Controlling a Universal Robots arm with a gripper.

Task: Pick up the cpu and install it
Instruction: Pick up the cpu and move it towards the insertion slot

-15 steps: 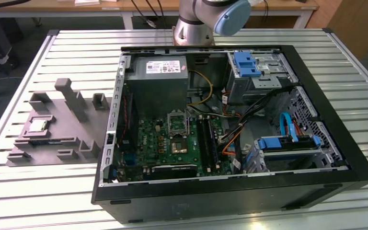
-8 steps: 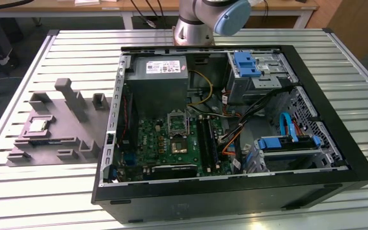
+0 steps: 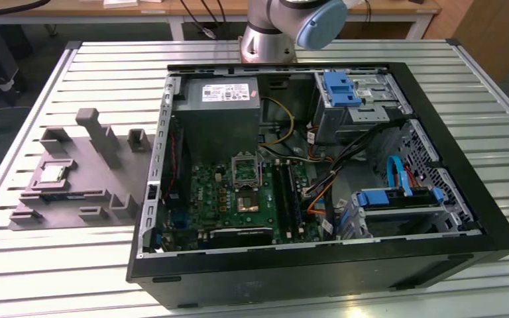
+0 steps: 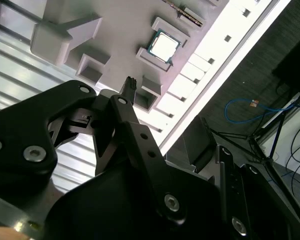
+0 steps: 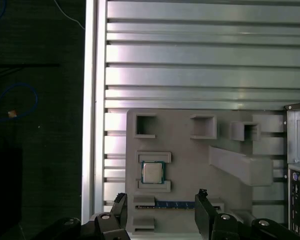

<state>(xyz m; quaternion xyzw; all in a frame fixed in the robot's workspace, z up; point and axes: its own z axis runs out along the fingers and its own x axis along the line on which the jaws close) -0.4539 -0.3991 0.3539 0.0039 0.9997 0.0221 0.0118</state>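
Approach is judged in hand; the cpu (image 5: 152, 173) is seated in the tray (image 5: 190, 150); the gripper (image 5: 161, 196) is held spread and empty above; centring is called for.

In the exterior view the arm (image 3: 277, 30) is cut off by the picture's upper edge above its base and one blue-capped joint. The cpu (image 3: 54, 173) is too small there for its surface to be made out. The table (image 3: 87, 265) is cut off at its near side. In the first wrist view the gripper (image 5: 161, 197) is cut off behind its fingers. Part of the tray (image 5: 185, 155) and one end of a memory stick (image 5: 172, 204) are hidden by them. The computer case (image 5: 297, 170) is cut off by the picture's edge. In the second wrist view a little of the tray is hidden by the gripper's dark linkage.
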